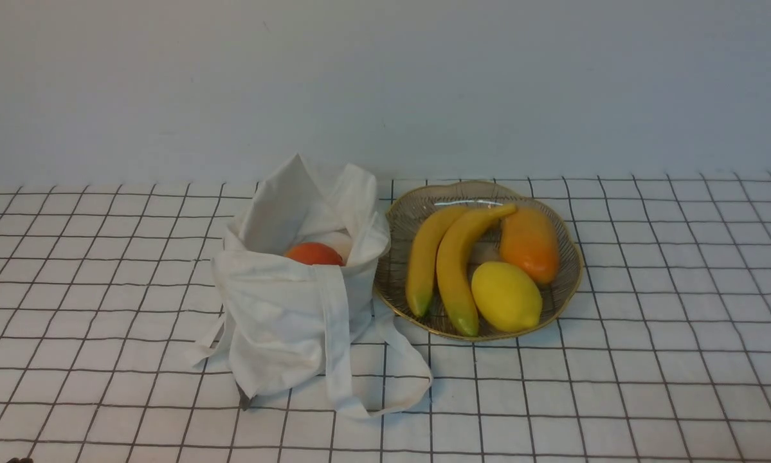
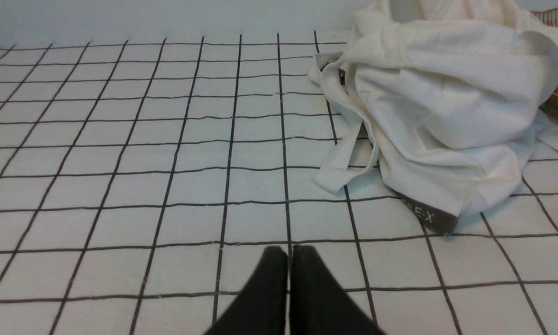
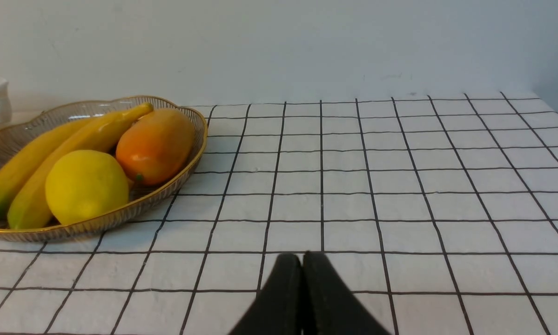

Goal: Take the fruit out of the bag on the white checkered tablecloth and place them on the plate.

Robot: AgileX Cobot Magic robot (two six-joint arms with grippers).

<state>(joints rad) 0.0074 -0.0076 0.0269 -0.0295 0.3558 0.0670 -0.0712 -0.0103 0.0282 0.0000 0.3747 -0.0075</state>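
Can see a red-orange fruit (image 1: pixel 314 253) inside the open mouth of the bag (image 1: pixel 276 321), on the white checkered tablecloth (image 1: pixel 668 289), with a strap (image 1: pixel 338 334) looping out over the cloth toward the robot. Can make out two bananas (image 1: pixel 457 263) side by side on the plate (image 1: pixel 395 238), right of the bag, plus a yellow fruit (image 1: pixel 506 297) beside them and an orange fruit (image 1: pixel 530 244) farther back. Have the left gripper (image 2: pixel 290 253) and right gripper (image 3: pixel 302 258) both pressed together, fingertip to fingertip, apart from the fruit.
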